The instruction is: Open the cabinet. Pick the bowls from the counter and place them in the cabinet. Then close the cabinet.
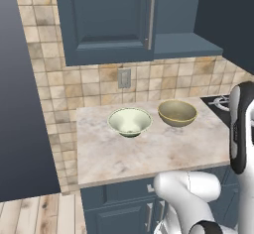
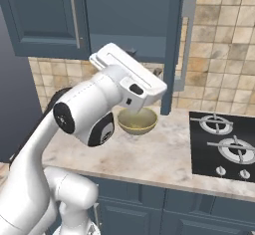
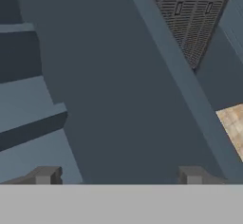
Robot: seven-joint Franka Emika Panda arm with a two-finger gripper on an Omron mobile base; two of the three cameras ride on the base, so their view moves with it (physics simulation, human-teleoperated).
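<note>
right cabinet (image 1: 106,20) door open, both bowls (image 1: 130,121) on counter (image 1: 139,153), gripper (image 3: 118,175) spread and empty near the opening; next, drop to grab a bowl rim.

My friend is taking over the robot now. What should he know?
Gripper: open, holding nothing, up by the cabinet.
Cabinet: right door swung open, left door shut.
Both bowls sit on the counter: cream bowl on the left, yellow bowl beside it, nearer the stove.
Done: cabinet opened.
Left: put both bowls inside, then close the door.
</note>
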